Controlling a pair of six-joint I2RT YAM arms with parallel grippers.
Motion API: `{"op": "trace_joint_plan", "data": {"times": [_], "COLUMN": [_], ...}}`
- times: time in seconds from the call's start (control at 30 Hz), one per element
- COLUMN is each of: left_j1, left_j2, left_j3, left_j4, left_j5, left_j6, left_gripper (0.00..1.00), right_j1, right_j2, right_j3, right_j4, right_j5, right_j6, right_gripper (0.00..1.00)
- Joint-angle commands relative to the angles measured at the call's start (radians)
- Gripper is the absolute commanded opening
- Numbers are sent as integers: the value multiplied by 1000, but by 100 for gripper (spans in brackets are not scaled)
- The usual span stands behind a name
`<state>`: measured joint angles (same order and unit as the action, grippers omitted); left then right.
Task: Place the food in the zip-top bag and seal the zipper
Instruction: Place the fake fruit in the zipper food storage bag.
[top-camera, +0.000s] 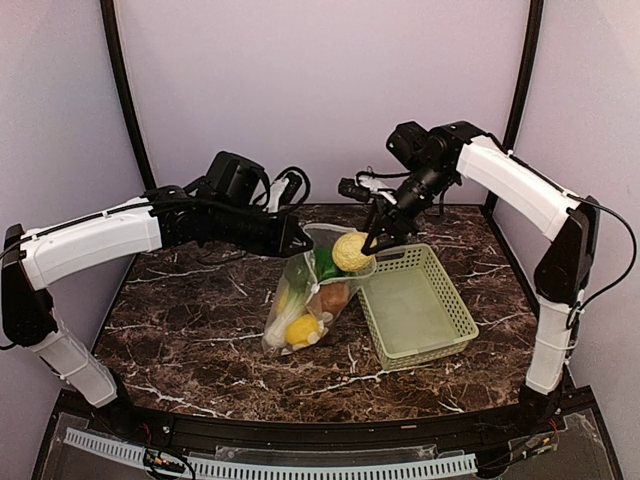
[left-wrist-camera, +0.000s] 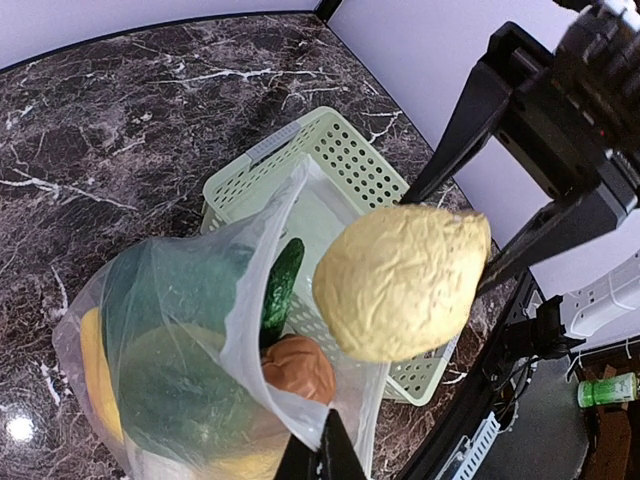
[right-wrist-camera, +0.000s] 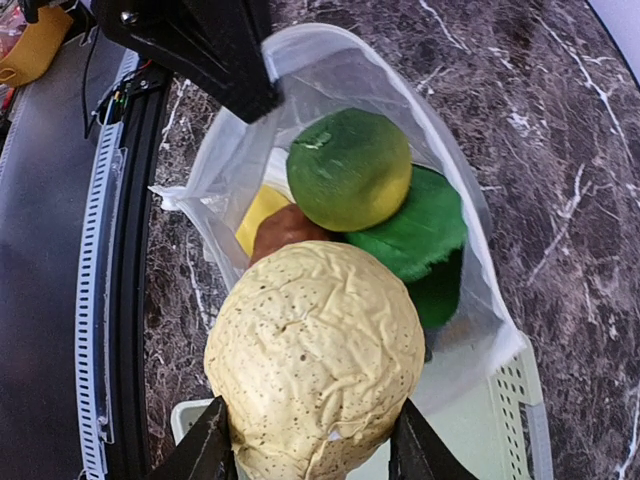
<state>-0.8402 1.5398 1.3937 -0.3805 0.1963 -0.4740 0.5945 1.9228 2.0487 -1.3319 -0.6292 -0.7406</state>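
The clear zip-top bag (top-camera: 300, 300) lies on the table with its mouth raised toward the back. My left gripper (top-camera: 298, 240) is shut on the bag's mouth edge (left-wrist-camera: 300, 425) and holds it open. Inside show a green round fruit (right-wrist-camera: 350, 168), a brown piece (left-wrist-camera: 297, 367), yellow pieces (top-camera: 303, 330) and green leek leaves (right-wrist-camera: 420, 235). My right gripper (top-camera: 372, 240) is shut on the pale bumpy fruit (right-wrist-camera: 315, 358) and holds it just above the bag's mouth; the fruit also shows in the top view (top-camera: 351, 252) and the left wrist view (left-wrist-camera: 400, 280).
A light green mesh basket (top-camera: 418, 305) stands right of the bag, touching it. The bag's mouth overhangs the basket's back left corner. The two arms meet closely over the bag.
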Motion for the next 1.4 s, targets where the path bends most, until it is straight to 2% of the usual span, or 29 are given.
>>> {"op": "trace_joint_plan", "data": {"times": [0.0, 0.2, 0.33, 0.47, 0.67, 0.83, 0.97, 1.17, 1.37], "left_j1": [1, -17, -29, -32, -33, -33, -33, -32, -32], "left_j2": [-27, -14, -6, -19, -17, -19, -38, -70, -63], "left_j3": [27, 22, 28, -14, -22, -21, -26, -57, -50], "left_j4": [-5, 39, 52, 133, 174, 162, 106, 67, 62], "left_j5": [40, 67, 47, 49, 62, 44, 23, 3, 30], "left_j6": [14, 22, 20, -19, -36, -29, 2, 53, 67], "left_gripper": [1, 1, 1, 1, 1, 1, 1, 1, 1], "right_j1": [54, 126, 168, 171, 171, 153, 110, 49, 25], "right_j2": [40, 106, 149, 188, 232, 185, 108, 1, -64], "right_j3": [34, 67, 43, -18, -53, -79, -100, -131, -195], "right_j4": [-3, 23, 75, 188, 277, 344, 325, 287, 336], "right_j5": [-14, -9, -58, -89, -185, -139, -141, -119, 101], "right_j6": [30, 50, 88, 212, 357, 408, 388, 345, 302], "right_gripper": [43, 43, 43, 42, 43, 59, 66, 69, 70]}}
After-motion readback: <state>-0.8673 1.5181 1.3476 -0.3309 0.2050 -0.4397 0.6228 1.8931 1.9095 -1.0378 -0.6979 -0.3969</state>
